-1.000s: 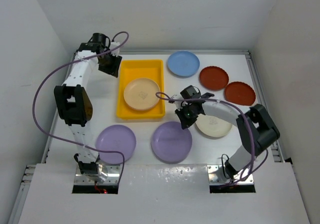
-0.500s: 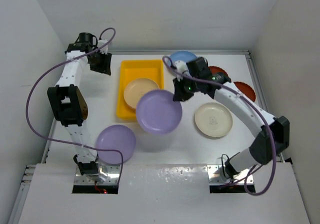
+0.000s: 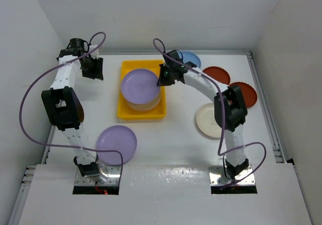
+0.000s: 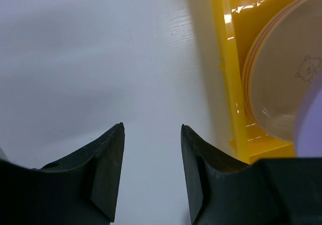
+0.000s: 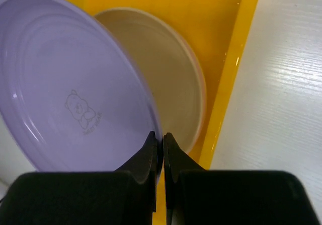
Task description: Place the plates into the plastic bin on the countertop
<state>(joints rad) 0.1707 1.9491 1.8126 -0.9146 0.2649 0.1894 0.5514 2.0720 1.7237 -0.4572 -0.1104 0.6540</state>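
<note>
Right claw [image 5: 162, 137]: pinching shut on the rim of the lavender plate [image 5: 65, 84], holding it tilted above the yellow bin [image 5: 231, 74].
Left claw [image 4: 152, 129]: hanging about half open, gripping nothing, over the countertop [image 4: 75, 59] just left of the bin.
Peach plate [image 5: 176, 69]: lying in the bin, beneath the held one.
Second lavender plate [image 3: 116, 143]: sitting on the countertop near the left arm's base.

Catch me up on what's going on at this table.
The right gripper pinches a lavender plate by its rim over the yellow bin, above the peach plate lying inside. The left gripper hangs open beside the bin, empty. A second lavender plate, a cream plate, a blue plate and two dark red plates lie on the countertop.
</note>
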